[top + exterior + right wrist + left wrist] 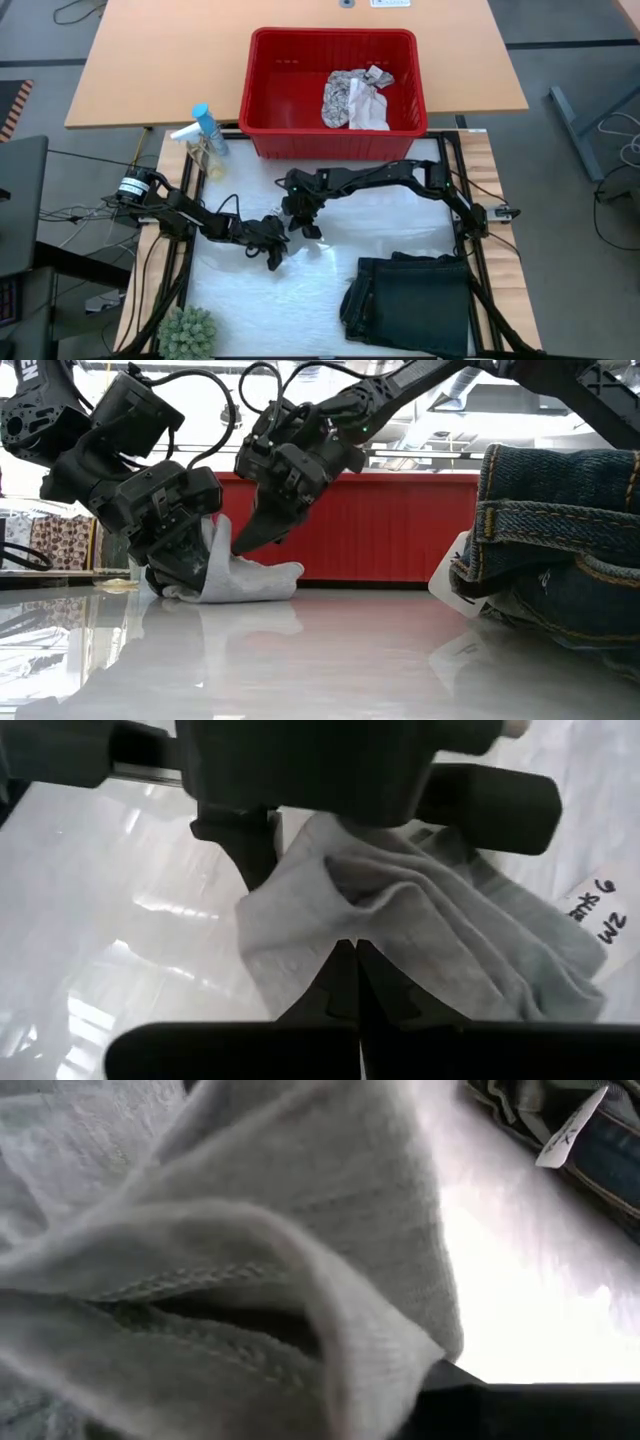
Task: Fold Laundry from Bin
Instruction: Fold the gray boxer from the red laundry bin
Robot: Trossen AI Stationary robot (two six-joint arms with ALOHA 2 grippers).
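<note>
A small whitish cloth (250, 582) lies bunched on the white table top, left of centre. My left gripper is shut on it, at its left end; my right gripper (240, 545) is shut close by the cloth. From above, the two grippers (275, 255) (300, 225) stand close together. A dark folded denim garment (410, 295) rests flat at the near right. The red bin (330, 35) stands at the far edge with a leaf-patterned cloth (350, 98) lying inside. My left gripper has the cloth's left end (212, 545), coming in on a slant from the table's left. Cloth (250, 1230) fills its wrist view and hides the fingers. The cloth hangs out of the gripper, and its other end (285, 575) rests on the table. Whether my right gripper has one layer of cloth, several or none between its two fingertips, I cannot tell. The fingers slant down from the far right. Near the fingertips the cloth stays slack on the table.
A spray bottle (205, 135) stands at the far left by the bin, and a small green plant (188, 333) sits at the near left corner. A white tag (450, 575) sticks out of the denim. Bare table lies between the cloth and the denim.
</note>
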